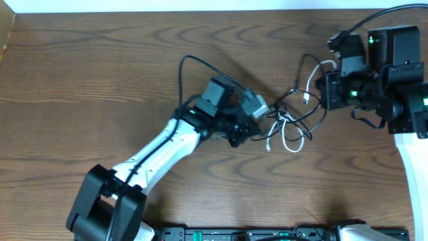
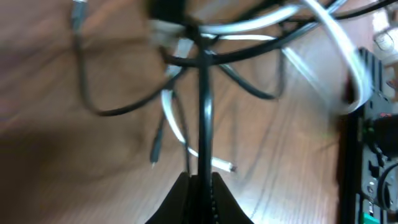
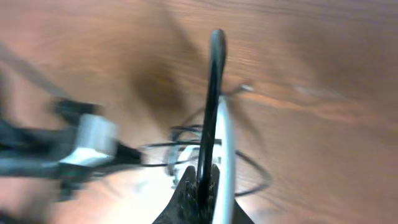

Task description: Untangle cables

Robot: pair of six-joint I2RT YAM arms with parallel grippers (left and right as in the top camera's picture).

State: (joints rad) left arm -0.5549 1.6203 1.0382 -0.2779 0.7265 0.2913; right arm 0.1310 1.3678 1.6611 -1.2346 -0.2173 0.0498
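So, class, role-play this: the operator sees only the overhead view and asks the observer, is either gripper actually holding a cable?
Observer: Left wrist view: the left gripper is shut on the black cable.
Operator: And the right gripper?
Observer: Right wrist view: the right gripper is shut on the black cable too; the white cable runs close beside it.
Operator: Is the left's strand slack?
Observer: It looks straight from the gripper up to where the white cable crosses it.
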